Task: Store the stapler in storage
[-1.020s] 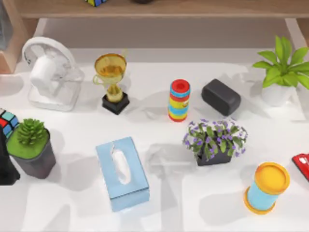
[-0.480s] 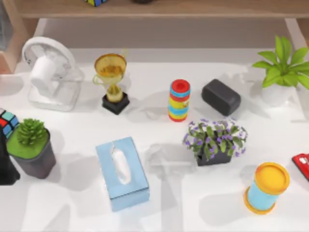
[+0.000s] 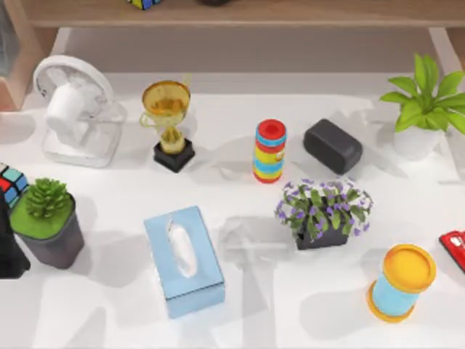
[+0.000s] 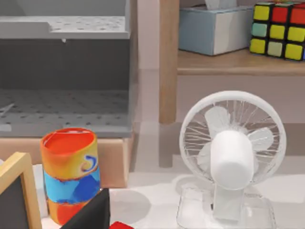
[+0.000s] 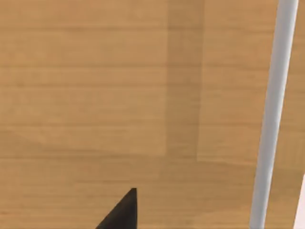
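Note:
The stapler [image 3: 454, 249] is a small glossy red object with dark trim, lying at the table's right edge and cut off by the top view's border. A blue-and-yellow cylinder [image 3: 400, 282] stands just to its left. A grey perforated storage unit [image 4: 62, 71] stands beside a wooden upright in the left wrist view. A dark part of my left gripper [image 4: 90, 212] juts in there, near an orange-and-blue can [image 4: 70, 171]. A dark part of my right gripper [image 5: 121, 212] appears against a plain wooden panel [image 5: 95, 86]. Neither gripper is near the stapler.
The table carries a white fan [image 3: 73, 109], gold trophy [image 3: 168, 120], striped ring stack [image 3: 269, 150], dark grey rounded block [image 3: 332, 145], purple flower pot [image 3: 323, 214], blue tissue box [image 3: 183, 259], succulent pot [image 3: 47, 222] and leafy plant [image 3: 425, 109]. A wooden shelf [image 3: 232, 13] runs along the back.

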You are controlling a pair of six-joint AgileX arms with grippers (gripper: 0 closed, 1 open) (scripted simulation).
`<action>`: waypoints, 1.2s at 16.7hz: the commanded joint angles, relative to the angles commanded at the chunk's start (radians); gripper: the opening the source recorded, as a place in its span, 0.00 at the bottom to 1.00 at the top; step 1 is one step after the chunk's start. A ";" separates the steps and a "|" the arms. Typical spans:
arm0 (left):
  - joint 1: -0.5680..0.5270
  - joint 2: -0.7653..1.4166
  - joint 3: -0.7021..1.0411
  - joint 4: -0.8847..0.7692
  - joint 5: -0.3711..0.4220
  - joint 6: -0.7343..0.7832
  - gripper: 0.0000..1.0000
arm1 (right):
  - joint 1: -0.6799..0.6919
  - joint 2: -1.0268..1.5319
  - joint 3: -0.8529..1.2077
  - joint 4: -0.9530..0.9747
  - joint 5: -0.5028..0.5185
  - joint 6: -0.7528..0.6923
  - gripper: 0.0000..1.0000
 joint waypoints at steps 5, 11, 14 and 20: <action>0.000 0.000 0.000 0.000 0.000 0.000 1.00 | 0.000 0.000 0.000 0.000 0.000 0.000 1.00; 0.000 0.000 0.000 0.000 0.000 0.000 1.00 | -0.031 -0.012 -0.039 0.030 -0.032 0.000 1.00; 0.000 0.000 0.000 0.000 0.000 0.000 1.00 | -0.047 -0.018 -0.061 0.044 -0.049 0.000 1.00; 0.000 0.000 0.000 0.000 0.000 0.000 1.00 | -0.067 -0.037 -0.039 -0.019 -0.021 0.024 1.00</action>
